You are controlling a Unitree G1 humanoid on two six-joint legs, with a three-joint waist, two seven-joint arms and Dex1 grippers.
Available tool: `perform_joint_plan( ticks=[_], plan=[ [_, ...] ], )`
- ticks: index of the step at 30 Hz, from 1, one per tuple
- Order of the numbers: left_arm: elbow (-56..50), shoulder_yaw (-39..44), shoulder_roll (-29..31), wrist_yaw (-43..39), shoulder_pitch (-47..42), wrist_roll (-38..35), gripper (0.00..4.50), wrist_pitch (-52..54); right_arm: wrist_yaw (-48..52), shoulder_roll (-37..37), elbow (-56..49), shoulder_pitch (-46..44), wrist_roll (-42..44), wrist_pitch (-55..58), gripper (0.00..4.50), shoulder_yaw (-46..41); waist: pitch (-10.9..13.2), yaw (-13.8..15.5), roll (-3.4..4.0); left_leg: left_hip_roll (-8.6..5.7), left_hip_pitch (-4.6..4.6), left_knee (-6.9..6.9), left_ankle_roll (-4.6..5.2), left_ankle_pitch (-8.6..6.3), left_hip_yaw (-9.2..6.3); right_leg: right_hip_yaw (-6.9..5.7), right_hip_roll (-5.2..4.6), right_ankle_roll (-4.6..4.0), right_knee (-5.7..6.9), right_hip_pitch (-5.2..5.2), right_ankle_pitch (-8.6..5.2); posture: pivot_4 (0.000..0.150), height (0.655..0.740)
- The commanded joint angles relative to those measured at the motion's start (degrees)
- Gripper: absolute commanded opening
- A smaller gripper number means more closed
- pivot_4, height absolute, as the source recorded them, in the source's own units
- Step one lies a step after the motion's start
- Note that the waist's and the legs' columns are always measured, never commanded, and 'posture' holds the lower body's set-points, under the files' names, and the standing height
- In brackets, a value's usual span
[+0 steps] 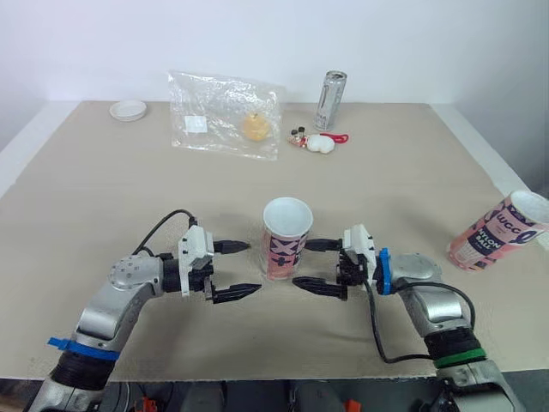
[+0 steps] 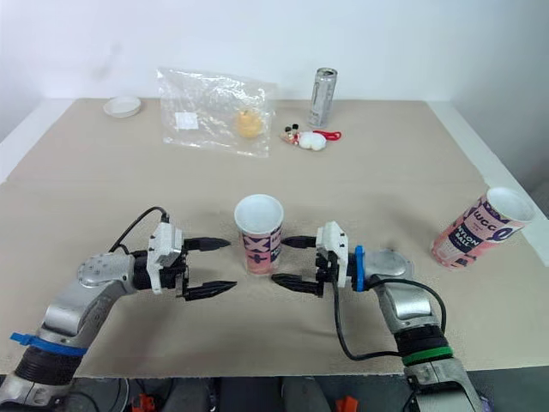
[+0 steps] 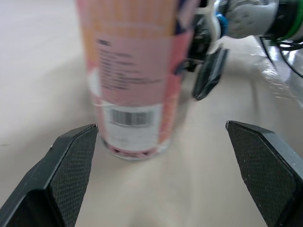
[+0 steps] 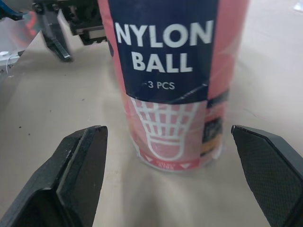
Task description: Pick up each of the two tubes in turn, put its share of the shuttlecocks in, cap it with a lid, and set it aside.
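Two pink-and-navy tubes sit on the tabletop [image 1: 386,180]. One upright tube [image 1: 286,240] stands open-mouthed at the middle, toward the near edge. The second tube [image 1: 497,232] is at the right edge, standing upright with its open end pointing up.

The left gripper [image 1: 254,267] hangs just beside the middle tube on its left. Its fingers [image 3: 71,161] are spread wide and grasp nothing. The right gripper [image 1: 299,263] faces it from the tube's right, its fingers [image 4: 80,156] likewise released. In the right wrist view the tube's label, reading NYLON BALL, stands between them untouched. Both sets of fingertips sit close to the tube wall without contact.

Along the far edge lie a clear plastic bag [image 1: 219,116] with something yellowish inside, a slim can [image 1: 330,100] standing upright, a little white-and-red toy [image 1: 316,142] beside the can, and a small white round piece [image 1: 128,109] near the far left corner.
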Motion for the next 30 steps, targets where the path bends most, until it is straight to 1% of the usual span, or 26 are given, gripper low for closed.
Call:
perform_joint_plan(
  ticks=[1,5,12,23,30],
  plan=[
    [-3.73,1.17,-0.62,0.98,1.15,-1.34,4.5,-2.04,0.96,1.41,2.02,-2.1,-1.01,-3.51,4.48,0.94,0.02,0.09,-0.01,0.0,-0.01,0.0,0.0,0.0,-0.01,-0.01,0.01,0.0,0.0,0.0,-0.01,0.15,0.74],
    [-3.56,0.69,-1.35,2.1,1.9,-0.67,4.5,-3.69,1.07,2.96,4.62,-3.64,-1.71,-5.02,4.48,1.67,0.03,0.14,-0.01,-0.01,-0.01,0.02,0.0,0.0,-0.01,-0.01,0.0,0.02,0.0,0.03,0.0,0.15,0.74],
    [-1.73,0.79,-0.71,2.26,2.77,0.13,4.5,-5.08,1.0,5.52,8.12,-5.49,-3.51,-7.84,4.48,2.9,0.03,0.15,-0.01,0.0,0.0,0.02,0.0,0.0,-0.02,-0.01,0.02,0.02,0.01,0.03,0.01,0.15,0.74],
    [-1.09,1.46,0.6,2.04,4.7,0.33,4.5,-7.57,1.79,8.98,12.22,-8.32,-4.72,-9.03,4.48,4.63,0.03,0.13,0.0,0.01,0.02,0.02,0.0,0.0,-0.01,0.0,0.01,0.0,0.02,0.04,0.02,0.15,0.74],
    [-1.54,1.5,0.22,2.79,5.08,0.24,4.5,-8.17,1.91,10.91,14.55,-9.99,-5.16,-9.5,4.48,4.92,0.03,0.12,0.0,0.02,0.04,0.02,0.0,0.0,0.0,-0.01,0.02,-0.02,0.03,0.04,0.03,0.15,0.74]
  ],
)
